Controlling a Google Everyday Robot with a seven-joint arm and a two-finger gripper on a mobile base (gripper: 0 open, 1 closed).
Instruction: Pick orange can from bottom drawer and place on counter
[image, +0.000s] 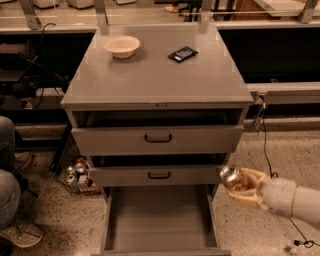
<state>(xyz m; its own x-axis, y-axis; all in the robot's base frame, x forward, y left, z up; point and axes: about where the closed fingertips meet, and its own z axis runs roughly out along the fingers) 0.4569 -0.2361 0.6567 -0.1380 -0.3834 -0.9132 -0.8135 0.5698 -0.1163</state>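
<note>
The orange can (233, 178), shiny orange-gold with a silver top, is held tilted in my gripper (246, 186) at the lower right, just off the cabinet's right side and above the floor. My gripper's cream fingers (251, 176) are shut around it. The bottom drawer (160, 220) is pulled out with a bare grey floor. The counter (155, 75) is the broad grey cabinet top above.
A cream bowl (121, 46) and a small black object (182, 53) lie on the counter's far part. Two upper drawers with black handles (158, 138) stand slightly open. Red-and-silver cans (77, 172) cluster on the floor at left. A person's legs (10, 200) are at far left. A cable (265, 145) hangs at right.
</note>
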